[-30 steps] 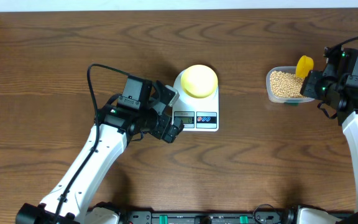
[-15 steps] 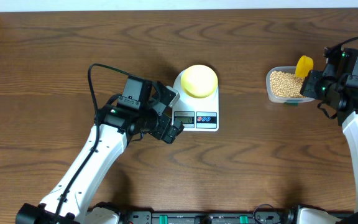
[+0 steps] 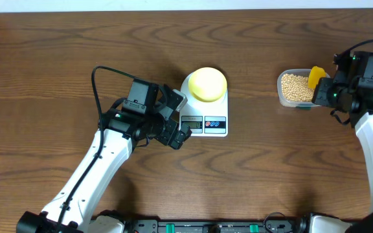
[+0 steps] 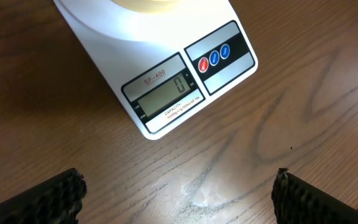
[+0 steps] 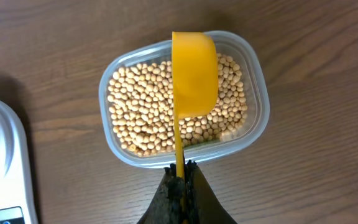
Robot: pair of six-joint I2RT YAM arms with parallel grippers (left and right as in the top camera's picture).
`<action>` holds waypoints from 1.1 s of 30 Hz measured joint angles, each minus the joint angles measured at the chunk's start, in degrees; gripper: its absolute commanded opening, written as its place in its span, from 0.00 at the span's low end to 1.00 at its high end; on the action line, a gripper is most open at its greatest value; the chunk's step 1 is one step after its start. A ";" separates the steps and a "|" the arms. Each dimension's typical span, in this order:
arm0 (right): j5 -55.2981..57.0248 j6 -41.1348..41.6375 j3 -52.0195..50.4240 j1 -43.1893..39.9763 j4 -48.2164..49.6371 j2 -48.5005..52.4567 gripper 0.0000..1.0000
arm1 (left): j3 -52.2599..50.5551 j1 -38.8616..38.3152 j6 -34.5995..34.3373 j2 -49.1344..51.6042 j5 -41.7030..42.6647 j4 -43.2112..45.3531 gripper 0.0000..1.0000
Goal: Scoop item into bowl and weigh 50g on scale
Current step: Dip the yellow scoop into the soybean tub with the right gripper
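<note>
The bowl (image 3: 208, 84) sits on the scale (image 3: 203, 115), whose display reads zero, so scooping and weighing are not yet done. The beans (image 5: 142, 112) lie in the tub (image 5: 253, 118) well right of the scale, where the right gripper (image 5: 182, 180) clamps the scoop (image 5: 194, 74). The left gripper (image 4: 178, 186) hangs spread and empty at the scale's front.

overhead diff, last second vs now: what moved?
The right fingers, shut on the yellow scoop by its handle, swung it slightly from the tub's far rim to over the beans. Nothing taken or released. The left fingers, open by the scale, the scale and the bowl on it stayed put.
</note>
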 measured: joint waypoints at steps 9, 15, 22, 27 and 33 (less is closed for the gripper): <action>0.00 -0.85 0.00 0.00 0.20 3.82 0.01 | 0.00 0.00 0.48 0.02 0.00 0.00 0.98; 0.00 -1.27 0.00 0.00 0.79 3.82 0.01 | 0.00 0.00 0.68 0.02 0.00 0.00 0.98; -2.62 -1.97 0.00 0.00 0.98 5.38 0.01 | 0.00 0.00 0.68 0.02 0.00 0.00 0.98; -6.29 -2.64 0.00 -0.22 1.33 5.92 0.01 | 0.00 0.00 0.68 0.02 0.00 0.00 0.98; -9.07 -3.08 -0.02 -0.48 1.03 5.92 0.01 | 0.00 0.00 0.68 0.04 0.00 0.00 0.98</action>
